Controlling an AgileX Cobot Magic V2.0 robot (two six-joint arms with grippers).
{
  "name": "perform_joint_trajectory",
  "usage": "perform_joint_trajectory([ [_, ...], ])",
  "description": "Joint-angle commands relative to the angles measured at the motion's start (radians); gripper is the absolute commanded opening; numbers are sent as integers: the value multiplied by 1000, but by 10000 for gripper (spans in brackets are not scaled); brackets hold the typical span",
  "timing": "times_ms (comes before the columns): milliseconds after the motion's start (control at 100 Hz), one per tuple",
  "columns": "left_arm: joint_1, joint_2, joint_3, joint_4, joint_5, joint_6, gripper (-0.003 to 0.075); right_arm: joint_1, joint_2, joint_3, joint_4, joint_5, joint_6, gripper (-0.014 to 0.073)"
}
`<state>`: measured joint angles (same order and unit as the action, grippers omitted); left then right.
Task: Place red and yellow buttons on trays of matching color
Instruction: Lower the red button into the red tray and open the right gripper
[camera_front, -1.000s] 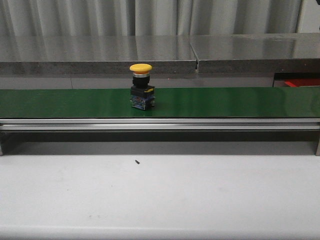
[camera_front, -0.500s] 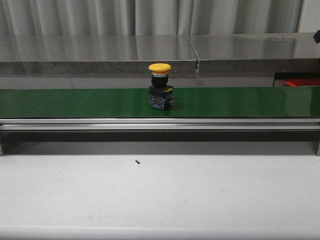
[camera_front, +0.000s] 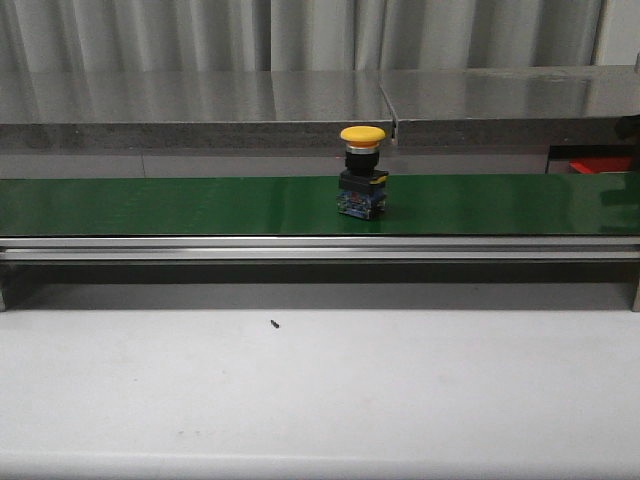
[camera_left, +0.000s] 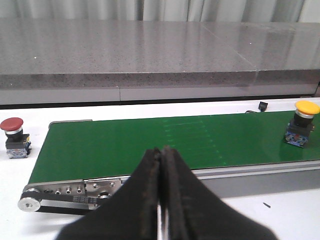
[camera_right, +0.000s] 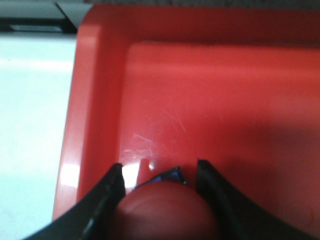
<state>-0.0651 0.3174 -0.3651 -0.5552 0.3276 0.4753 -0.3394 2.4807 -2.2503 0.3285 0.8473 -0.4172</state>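
Left gripper (camera_left: 161, 200): You had its two dark fingers pressed together with nothing between them, hanging over the near edge of the green conveyor belt (camera_left: 150, 142), close to the roller end.

Right gripper (camera_right: 160, 192): You had its fingers spread on either side of a red button (camera_right: 167, 212). Each finger sat right against the button's red cap, but from the wrist view you could not tell whether they were pinching it or had let go.

Red button at the right gripper: Its cap sat between the fingers, with a bit of its blue base showing just ahead of them. It was over the floor of the red tray (camera_right: 225, 100), near the tray's inner corner by one side wall.

Yellow button (camera_front: 362, 171): It stood upright on the belt, yellow cap on top of a black and blue body. In the left wrist view it lay well off to the right of your closed left fingers, around the middle of the belt's width. Neither gripper touched it.

Second red button (camera_left: 13, 137): It stood upright on the white table just off the roller end of the belt, ahead of the left gripper and off to its left, well apart from it.

Red tray in the front view: Only a sliver showed at the right edge, behind the belt (camera_front: 605, 164).

Small dark speck (camera_front: 274, 323): It lay on the white table on the near side of the belt.
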Motion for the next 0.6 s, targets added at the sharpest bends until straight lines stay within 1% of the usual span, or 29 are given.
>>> perform_joint_trajectory([
  [0, -9, 8, -26, -23, -70, 3, -19, -5, -72, -35, 13, -36, -12, 174],
  [40, -9, 8, -26, -23, -70, 3, -19, -5, -72, -36, 13, -37, -13, 224],
  [60, -9, 8, -26, -23, -70, 3, -19, -5, -73, -36, 13, -38, -13, 262],
  [90, -9, 8, -26, -23, -70, 3, -19, -5, -75, -37, 13, -38, -13, 339],
  [110, -9, 8, -26, -23, -70, 3, -19, -5, -78, -37, 13, -37, -13, 374],
  [160, -9, 8, -26, -23, -70, 3, -19, -5, -85, -37, 14, -37, -13, 516],
  [180, -9, 8, -26, -23, -70, 3, -19, -5, -89, -37, 14, -37, -13, 549],
  [210, -9, 8, -26, -23, -70, 3, -19, -5, -94, -37, 14, -38, -12, 624],
  [240, -9, 8, -26, -23, -70, 3, -19, -5, -103, -37, 14, -39, -12, 670],
  [330, -9, 8, -26, -23, -70, 3, -19, -5, -132, -38, 14, -43, -12, 637],
  [420, -9, 8, -26, -23, -70, 3, -19, -5, -172, -38, 14, -28, -13, 636],
  [590, -9, 8, -26, -23, -70, 3, -19, -5, -258, -37, 14, 59, -21, 636],
])
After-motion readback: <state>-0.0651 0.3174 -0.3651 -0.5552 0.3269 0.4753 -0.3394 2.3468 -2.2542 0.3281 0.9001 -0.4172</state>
